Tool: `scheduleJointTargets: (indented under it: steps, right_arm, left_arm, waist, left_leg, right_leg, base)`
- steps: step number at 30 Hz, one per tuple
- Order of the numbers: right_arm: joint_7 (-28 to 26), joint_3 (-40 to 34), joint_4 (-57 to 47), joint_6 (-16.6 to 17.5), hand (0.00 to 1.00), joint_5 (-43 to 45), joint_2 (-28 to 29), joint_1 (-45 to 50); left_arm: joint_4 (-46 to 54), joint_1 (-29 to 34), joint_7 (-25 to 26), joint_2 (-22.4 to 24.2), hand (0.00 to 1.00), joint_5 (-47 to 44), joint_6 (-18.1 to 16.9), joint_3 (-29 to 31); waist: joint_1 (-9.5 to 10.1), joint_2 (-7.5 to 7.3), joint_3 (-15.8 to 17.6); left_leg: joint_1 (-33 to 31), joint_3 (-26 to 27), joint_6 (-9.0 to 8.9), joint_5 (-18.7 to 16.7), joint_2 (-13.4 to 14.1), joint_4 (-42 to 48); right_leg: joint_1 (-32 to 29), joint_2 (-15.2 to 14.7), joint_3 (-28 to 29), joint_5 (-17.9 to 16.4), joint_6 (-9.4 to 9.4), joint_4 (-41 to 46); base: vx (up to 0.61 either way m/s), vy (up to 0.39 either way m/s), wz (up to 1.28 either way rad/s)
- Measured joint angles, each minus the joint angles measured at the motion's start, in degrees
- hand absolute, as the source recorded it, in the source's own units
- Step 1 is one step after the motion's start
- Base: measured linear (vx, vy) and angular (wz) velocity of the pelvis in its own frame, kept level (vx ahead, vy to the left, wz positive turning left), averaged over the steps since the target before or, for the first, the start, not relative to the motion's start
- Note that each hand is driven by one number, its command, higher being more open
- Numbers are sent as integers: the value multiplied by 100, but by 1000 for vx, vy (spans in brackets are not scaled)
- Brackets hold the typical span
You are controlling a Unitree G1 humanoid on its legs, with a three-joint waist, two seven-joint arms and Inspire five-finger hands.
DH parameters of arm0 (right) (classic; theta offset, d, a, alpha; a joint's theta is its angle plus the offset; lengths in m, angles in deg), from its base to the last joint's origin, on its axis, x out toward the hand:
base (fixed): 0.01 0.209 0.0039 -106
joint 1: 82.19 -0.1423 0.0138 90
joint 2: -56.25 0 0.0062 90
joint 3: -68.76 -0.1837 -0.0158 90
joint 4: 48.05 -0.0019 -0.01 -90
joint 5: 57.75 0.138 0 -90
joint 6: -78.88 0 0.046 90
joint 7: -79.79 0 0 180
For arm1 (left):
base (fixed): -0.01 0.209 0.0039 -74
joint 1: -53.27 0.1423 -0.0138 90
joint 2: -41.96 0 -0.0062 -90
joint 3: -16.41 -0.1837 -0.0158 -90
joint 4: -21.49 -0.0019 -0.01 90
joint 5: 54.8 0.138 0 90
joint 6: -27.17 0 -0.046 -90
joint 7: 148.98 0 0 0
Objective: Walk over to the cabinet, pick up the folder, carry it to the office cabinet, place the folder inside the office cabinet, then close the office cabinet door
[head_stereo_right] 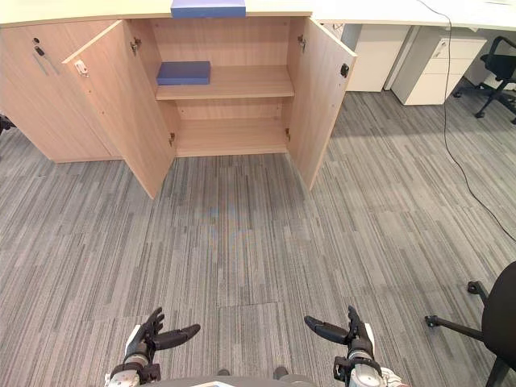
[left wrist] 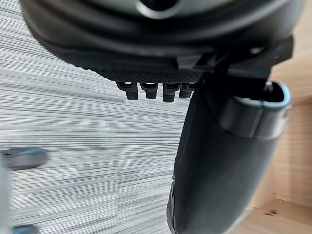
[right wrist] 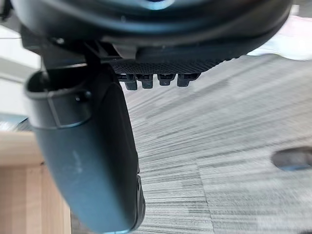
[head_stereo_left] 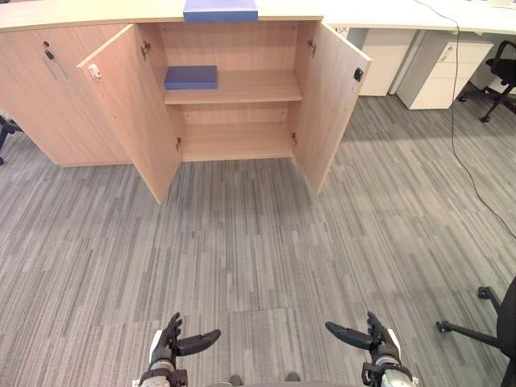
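Atop the cabinet a blue folder is cut off at the edge. A second folder lies on its upper shelf, doors wide. Across open carpet, left hand and right hand show fingers apart, empty.

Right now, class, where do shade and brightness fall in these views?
Left eye view: shade lies under the shelf holding a folder, inside the cabinet. Right wrist view: the right hand shows dark against lighter carpet.
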Motion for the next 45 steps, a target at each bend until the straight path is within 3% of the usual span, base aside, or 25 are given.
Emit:
scheduleJointTargets:
  steps: [9, 14, 18, 20, 21, 24, 25, 26, 27, 28, 29, 30, 31, 32, 34, 35, 36, 37, 38, 40, 41, 42, 43, 44, 45]
  right_arm:
    - [-19, 7, -19, -3, 100, -257, -164, -212]
    - [4, 12, -19, -31, 100, -244, -311, -598]
    - [24, 45, -22, -70, 100, -217, -334, -620]
    - [26, 165, -41, -90, 100, -207, -277, -592]
    - [24, 246, -59, -99, 100, -207, -233, -516]
    - [23, 308, -171, -102, 100, -165, -224, -475]
    - [24, 309, -229, -100, 100, -155, -257, -504]
    - [27, 309, -234, -99, 100, -154, -308, -569]
    - [30, 309, -241, -96, 100, -154, -325, -576]
    - [49, 309, -268, -93, 100, -154, -339, -503]
    - [59, 307, -278, -94, 100, -157, -351, -457]
    - [63, 277, -276, -126, 100, -158, -410, -571]
    - [69, 256, -313, -126, 100, -156, -366, -600]
    - [48, 257, -385, -123, 100, -158, -369, -591]
    - [42, 369, -426, -111, 100, -156, -367, -531]
    - [52, 468, -444, -105, 100, -120, -331, -525]
    - [69, 513, -551, -92, 100, 19, -229, -523]
    - [70, 516, -618, -79, 100, 49, -163, -523]
    - [76, 515, -781, -65, 100, 73, -64, -529]
    - [72, 519, -761, -38, 100, 145, -56, -607]
    - [81, 509, -691, -24, 100, 234, -78, -682]
    - [97, 459, -539, -19, 100, 233, -92, -790]
    - [116, 412, -434, -20, 100, 234, -94, -837]
    - [176, 358, -262, -28, 100, 231, -91, -889]
    - [197, 365, -171, -41, 100, 227, -61, -871]
  left_arm:
    - [239, 60, -65, 29, 100, -79, -5, 338]
    - [307, 57, 16, 101, 100, -325, -6, 468]
    - [558, 211, 61, 226, 100, -461, 2, 464]
    - [621, 244, 125, 159, 100, -534, 13, 448]
    - [680, 256, 163, 90, 100, -556, 23, 433]
    - [686, 46, 222, 14, 100, -559, 24, 431]
    - [683, -134, 270, 23, 100, -563, 23, 428]
    - [667, -306, 285, 24, 100, -573, 13, 400]
    - [659, -383, 286, 13, 100, -580, 6, 369]
    - [642, -487, 286, -21, 100, -600, -8, 314]
    - [623, -499, 283, -4, 100, -597, -8, 304]
    - [555, -596, 280, 109, 100, -593, -18, 304]
    - [504, -653, 247, 90, 100, -565, -22, 302]
    - [449, -697, 237, 128, 100, -538, -11, 229]
    - [431, -596, 222, 238, 100, -523, -14, 218]
    - [503, -510, 201, 259, 100, -506, -33, 222]
    - [549, -506, 158, 256, 100, -500, -32, 234]
    - [576, -506, 152, 256, 100, -499, -32, 233]
    - [686, -477, 142, 292, 100, -498, -30, 217]
    - [692, -466, 113, 302, 100, -496, -17, 213]
    - [691, -426, 110, 295, 100, -486, -13, 216]
    - [663, -345, 116, 291, 100, -478, -10, 227]
    - [642, -295, 122, 292, 100, -478, 1, 226]
    - [600, -231, 143, 277, 100, -471, 19, 223]
    - [455, -291, 174, 232, 100, -468, 36, 240]
  waist:
    - [-6, 15, 301]
    - [29, 166, 431]
    - [43, 212, 497]
    - [11, 183, 567]
    - [7, 169, 632]
    - [-30, 257, 808]
    - [-109, 375, 902]
    - [-186, 499, 977]
    - [-212, 521, 996]
    - [-290, 428, 1038]
    - [-345, 421, 1033]
    - [-367, 621, 1110]
    - [-406, 572, 1111]
    - [-436, 546, 1121]
    - [-417, 493, 1161]
    - [-355, 471, 1190]
    - [-225, 408, 1236]
    - [-139, 340, 1273]
    - [-19, 251, 1315]
    - [64, 176, 1323]
    - [164, 117, 1319]
    - [230, 91, 1318]
    - [270, 106, 1295]
    - [413, 65, 1253]
    - [347, -92, 1133]
  left_leg:
    - [-78, 26, -188, -184, -22, 204]
    - [-819, 238, 33, -834, 44, 1279]
    - [-962, 292, 300, -1378, -46, 1775]
    - [-752, 227, 413, -1463, -87, 1749]
    - [-535, 153, 492, -1560, -91, 1738]
    - [-73, -57, 442, -1600, 13, 1443]
    - [119, -222, 407, -1580, 178, 1198]
    - [319, -377, 319, -1531, 365, 914]
    - [405, -422, 242, -1507, 424, 814]
    - [703, -520, -26, -1536, 462, 668]
    - [827, -561, -160, -1612, 505, 676]
    - [881, -622, -346, -1601, 736, 913]
    - [786, -635, -614, -1455, 751, 1154]
    - [643, -623, -835, -1010, 711, 1785]
    - [73, -457, -835, 179, 848, 3693]
    - [-476, -267, -757, 30, 1100, 5051]
    - [-1022, 20, -549, -337, 1314, 5964]
    - [-1278, 185, -463, -463, 1374, 6180]
    - [-1935, 524, -195, -708, 1431, 6160]
    - [-2445, 713, -141, -877, 1260, 5222]
    - [-2678, 719, -176, -841, 984, 3960]
    - [-2754, 588, -274, -510, 716, 2545]
    - [-2742, 481, -319, -222, 634, 1820]
    - [-2705, 400, -317, 644, 519, 1561]
    - [-2662, 402, 175, 769, 304, 1594]
  right_leg:
    - [25, -61, -100, -3, 4, 13]
    - [-338, -80, -55, -182, 147, 175]
    - [-1281, -252, -144, -1000, 369, 2298]
    - [-1939, -361, -325, -1045, 377, 3803]
    - [-2140, -383, -457, -1191, 242, 4218]
    - [-2551, -281, -877, -1363, 49, 3786]
    - [-2828, -124, -1073, -1284, -39, 3343]
    - [-3100, 37, -1290, -962, -78, 2695]
    - [-3207, 89, -1355, -691, -80, 2304]
    - [-3298, 115, -1295, 291, -199, 1408]
    - [-3250, 74, -1250, 938, -305, 1451]
    - [-3330, 163, -1445, 781, -534, 2048]
    - [-3332, 72, -1456, 462, -608, 2311]
    - [-3164, 25, -1518, 99, -610, 2572]
    - [-2321, 72, -1532, -267, -626, 2255]
    - [-1721, 213, -1516, -331, -671, 1908]
    - [-1186, 307, -1431, -409, -721, 1594]
    - [-933, 316, -1368, -476, -720, 1435]
    - [-423, 327, -1268, -586, -690, 1035]
    - [-21, 279, -1145, -674, -658, 716]
    - [222, 191, -1007, -750, -539, 541]
    - [496, 105, -841, -825, -457, 365]
    - [621, 87, -738, -864, -409, 278]
    - [821, 8, -476, -948, -285, 160]
    - [801, -242, -387, -970, -245, 265]
  base:
    - [22, 3, 1]
    - [-37, 16, -17]
    - [31, 81, -5]
    - [208, 92, 9]
    - [327, 57, 18]
    - [423, 9, 40]
    - [494, -63, 70]
    - [629, -101, 72]
    - [702, -150, 83]
    - [637, -155, 75]
    - [684, -189, 70]
    - [538, -163, 43]
    - [652, -221, 41]
    - [805, -302, 43]
    - [813, -293, 25]
    - [487, -142, -6]
    - [572, -141, -16]
    - [558, -114, -21]
    - [644, -102, -21]
    - [525, -26, -30]
    - [580, 47, -60]
    - [603, 77, -72]
    - [660, 155, -99]
    - [825, 255, -77]
    - [697, 223, -47]
